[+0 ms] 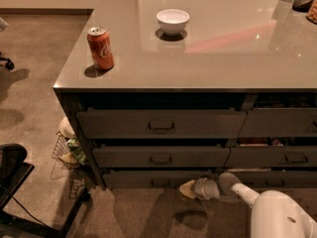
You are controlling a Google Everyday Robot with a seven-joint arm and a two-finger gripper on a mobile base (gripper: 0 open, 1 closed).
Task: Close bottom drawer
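The bottom drawer (143, 179) is the lowest dark grey-brown drawer of the left three-drawer stack. Its front sits nearly flush with the cabinet, about in line with the drawer above. Its small bar handle (159, 182) is faintly visible mid-front. My gripper (189, 188) is low down, right against the drawer front, just right of the handle. My white arm (275, 212) comes in from the lower right. The drawer's inside is hidden.
A red soda can (100, 48) and a white bowl (172, 21) stand on the grey countertop (223, 58). A wire basket with items (69, 152) sits on the floor left of the cabinet. A black chair base (20, 192) is at the lower left.
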